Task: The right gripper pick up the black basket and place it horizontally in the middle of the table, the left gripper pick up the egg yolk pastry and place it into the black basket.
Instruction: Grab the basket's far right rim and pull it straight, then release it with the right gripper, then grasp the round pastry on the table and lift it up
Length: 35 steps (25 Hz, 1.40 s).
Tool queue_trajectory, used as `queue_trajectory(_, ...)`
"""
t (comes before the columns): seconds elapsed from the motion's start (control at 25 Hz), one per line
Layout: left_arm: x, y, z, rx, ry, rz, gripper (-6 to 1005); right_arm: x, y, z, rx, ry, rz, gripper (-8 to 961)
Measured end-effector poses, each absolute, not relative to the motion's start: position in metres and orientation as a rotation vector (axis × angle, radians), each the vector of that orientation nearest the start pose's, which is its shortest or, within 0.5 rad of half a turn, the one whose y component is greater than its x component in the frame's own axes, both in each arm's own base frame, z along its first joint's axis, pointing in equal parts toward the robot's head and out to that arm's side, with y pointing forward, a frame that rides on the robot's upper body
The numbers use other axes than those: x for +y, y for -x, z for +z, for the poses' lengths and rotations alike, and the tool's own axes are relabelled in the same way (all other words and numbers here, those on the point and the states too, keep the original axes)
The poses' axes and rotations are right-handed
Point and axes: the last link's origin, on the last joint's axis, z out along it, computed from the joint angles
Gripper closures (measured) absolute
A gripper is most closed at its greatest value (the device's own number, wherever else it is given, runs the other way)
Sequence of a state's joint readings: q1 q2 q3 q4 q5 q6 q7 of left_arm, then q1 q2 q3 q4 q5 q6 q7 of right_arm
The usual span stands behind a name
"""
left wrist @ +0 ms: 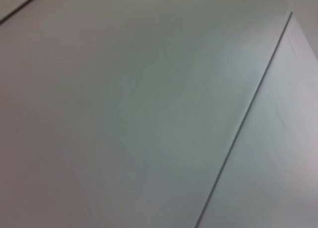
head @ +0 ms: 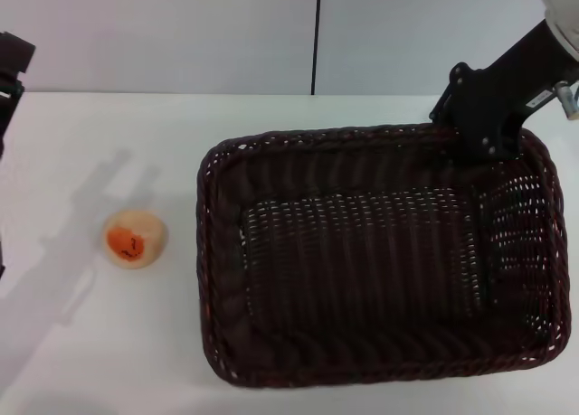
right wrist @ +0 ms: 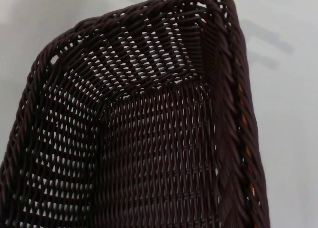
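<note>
The black basket (head: 380, 270) lies lengthwise across the middle and right of the white table (head: 109, 361); nothing is in it. My right gripper (head: 488, 117) is at the basket's far right corner, right over the rim. The right wrist view looks down into the basket (right wrist: 149, 138) from close by. The egg yolk pastry (head: 134, 239) sits on the table to the left of the basket, apart from it, orange patch facing up. My left gripper (head: 11, 71) shows only at the far left edge, raised and away from the pastry. The left wrist view shows only plain panels.
A pale wall with a dark vertical seam (head: 316, 35) stands behind the table. The left arm's shadow (head: 81, 243) falls on the table around the pastry. White tabletop shows between the pastry and the basket.
</note>
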<state>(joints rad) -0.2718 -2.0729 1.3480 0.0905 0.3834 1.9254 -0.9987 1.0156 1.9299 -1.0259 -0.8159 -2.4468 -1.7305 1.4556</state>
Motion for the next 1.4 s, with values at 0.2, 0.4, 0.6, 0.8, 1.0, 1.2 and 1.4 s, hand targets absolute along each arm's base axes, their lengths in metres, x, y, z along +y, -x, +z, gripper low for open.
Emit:
queue_trajectory(0.2,0.234,0.291,0.026,-0.666,1.698,-1.719,415,0.412,-0.131,0.033,-0.368,3.119,-0.373,806)
queue_trajectory(0.4,0.234,0.289,0.022,-0.676,1.73,-1.721,421,0.424,-0.119,0.034,-0.47,3.039,-0.312,588)
queue_trajectory(0.6,0.233,0.286,0.016,-0.683,1.778,-1.715,427,0.443,-0.093,0.052,-0.56,2.901,-0.098,555)
queue_trajectory(0.8,0.23,0.287,0.015,-0.683,1.822,-1.701,434,0.439,-0.092,0.075,-0.501,2.771,0.226,548)
queue_trajectory(1.0,0.22,0.302,0.018,-0.663,1.869,-1.583,440,0.411,-0.134,0.095,-0.242,2.586,0.675,549)
queue_trajectory(1.2,0.208,0.329,0.02,-0.679,1.894,-1.373,446,0.366,-0.209,0.104,0.101,2.289,1.04,549)
queue_trajectory(1.4,0.203,0.345,0.007,-0.689,1.922,-1.179,453,0.331,-0.273,0.096,0.362,2.027,1.166,549)
